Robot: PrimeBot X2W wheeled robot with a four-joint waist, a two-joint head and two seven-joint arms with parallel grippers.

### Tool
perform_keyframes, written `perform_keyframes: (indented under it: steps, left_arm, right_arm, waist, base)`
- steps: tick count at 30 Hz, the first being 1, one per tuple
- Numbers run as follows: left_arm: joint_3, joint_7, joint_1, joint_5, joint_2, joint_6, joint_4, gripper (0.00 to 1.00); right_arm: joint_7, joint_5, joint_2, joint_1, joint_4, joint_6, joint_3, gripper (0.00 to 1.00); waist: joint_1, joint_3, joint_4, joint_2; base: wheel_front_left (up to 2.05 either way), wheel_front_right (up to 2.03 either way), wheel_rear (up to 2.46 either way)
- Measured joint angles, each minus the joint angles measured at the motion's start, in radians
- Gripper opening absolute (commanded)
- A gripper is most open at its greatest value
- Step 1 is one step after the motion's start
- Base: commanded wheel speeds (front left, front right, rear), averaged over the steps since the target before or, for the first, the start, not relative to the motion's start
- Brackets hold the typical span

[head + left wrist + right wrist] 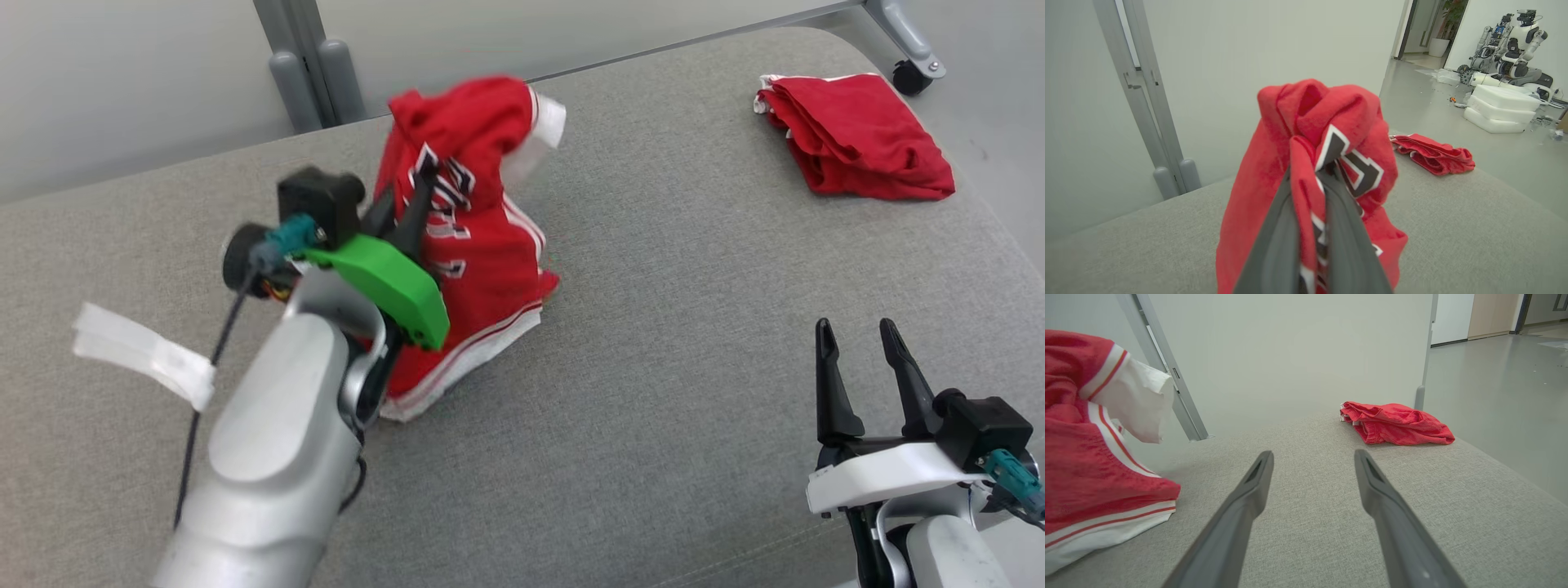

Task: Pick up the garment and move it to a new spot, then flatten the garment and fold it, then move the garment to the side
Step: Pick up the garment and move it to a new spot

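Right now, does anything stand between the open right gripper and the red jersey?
Nothing visible does. Bare grey cushion lies between the right gripper and the jersey. The folded red cloth lies far off that path.

The left gripper [408, 194] is clamped tight. Its two dark fingers [1274, 245] are pressed together on a fold of the red jersey [482, 245], which bunches ahead of and around their tips. Behind the fingers sit a green wrist cover [384, 282] and the pale forearm [277, 433], which slopes up toward the tips and is apparently raised. The right gripper [855, 328] rests with its fingers [1241, 506] spread wide and pointing forward, and a white wrist cover [882, 474] sits just behind them.
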Motion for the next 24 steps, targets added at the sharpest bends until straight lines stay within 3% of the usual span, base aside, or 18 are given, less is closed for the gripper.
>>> perform_keyframes:
  steps: [9, 10, 11, 17, 24]
  left_arm:
    - [-0.162, -0.054, 0.156, -0.046, -0.039, -0.001, 0.114, 0.0]
    - [-0.183, -0.061, 0.162, -0.059, -0.039, -0.001, 0.116, 0.45]
    - [-0.201, -0.069, 0.164, -0.071, -0.039, -0.001, 0.116, 1.0]
    - [-0.265, -0.145, 0.14, -0.11, -0.041, 0.037, 0.104, 1.0]
    - [-0.216, -0.191, 0.127, -0.105, -0.022, 0.076, 0.093, 1.0]
  right_arm:
    - [0.0, 0.004, 0.001, -0.001, 0.013, 0.0, 0.015, 1.0]
    - [0.0, 0.004, 0.001, -0.001, 0.014, 0.0, 0.016, 1.0]
    - [0.0, 0.004, 0.002, -0.001, 0.016, 0.0, 0.017, 1.0]
    - [0.0, 0.003, 0.002, 0.0, 0.021, 0.0, 0.012, 1.0]
    - [0.0, -0.004, 0.002, 0.023, 0.023, 0.0, 0.012, 1.0]
  waist:
    - [0.0, 0.0, 0.016, 0.0]
    - [0.0, -0.001, 0.018, 0.0]
    - [0.0, -0.002, 0.02, 0.0]
    - [0.0, -0.021, 0.038, 0.0]
    - [0.0, -0.061, 0.076, 0.0]
  base:
    - [0.0, 0.0, 0.0]
    - [0.0, 0.0, 0.0]
    - [0.0, 0.0, 0.0]
    - [0.0, 0.0, 0.0]
    - [0.0, 0.0, 0.0]
